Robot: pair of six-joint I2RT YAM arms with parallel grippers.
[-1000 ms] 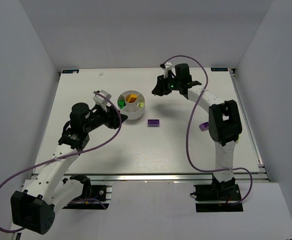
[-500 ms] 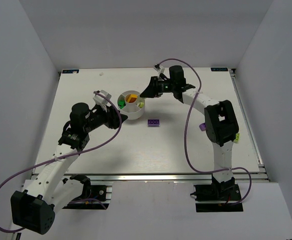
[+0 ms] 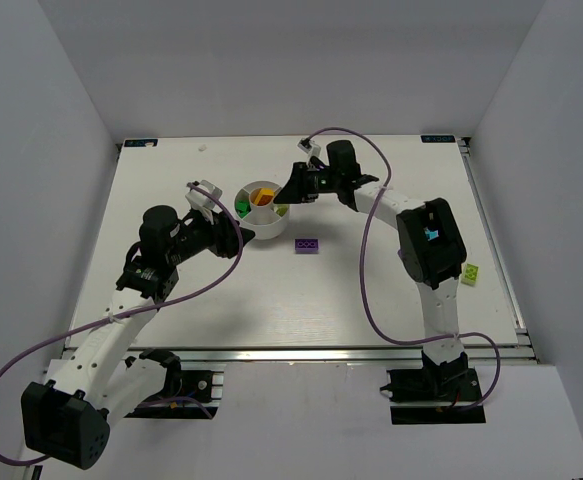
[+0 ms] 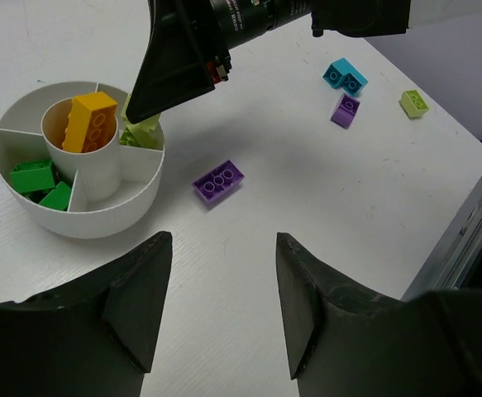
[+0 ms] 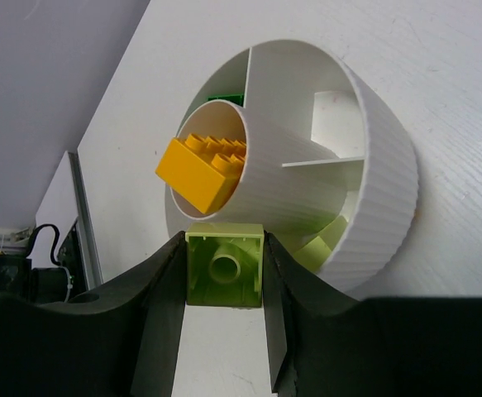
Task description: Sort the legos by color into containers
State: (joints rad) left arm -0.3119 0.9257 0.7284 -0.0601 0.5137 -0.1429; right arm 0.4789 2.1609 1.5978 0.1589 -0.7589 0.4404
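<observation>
The round white dish (image 3: 252, 232) stands left of the table's middle. An orange-yellow brick (image 4: 90, 121) sticks out of its central well. Two green bricks (image 4: 35, 177) lie in one wedge. Lime green bricks (image 5: 319, 248) lie in another wedge. My right gripper (image 3: 289, 195) is shut on a lime green brick (image 5: 224, 269) and holds it over the dish's right rim (image 5: 389, 174), by the lime wedge. My left gripper (image 4: 224, 306) is open and empty, high over the table in front of the dish (image 4: 100, 227). A purple brick (image 3: 307, 244) lies on the table right of the dish.
In the left wrist view a cyan brick (image 4: 345, 75), a small purple brick (image 4: 345, 110) and a lime green brick (image 4: 413, 102) lie at the right. The lime one also shows in the top view (image 3: 469, 274). The right arm (image 3: 426, 240) reaches across the table's right half.
My right gripper has moved left from the back of the table to the dish's right rim, with the lime green brick in it. The left arm has not moved.
</observation>
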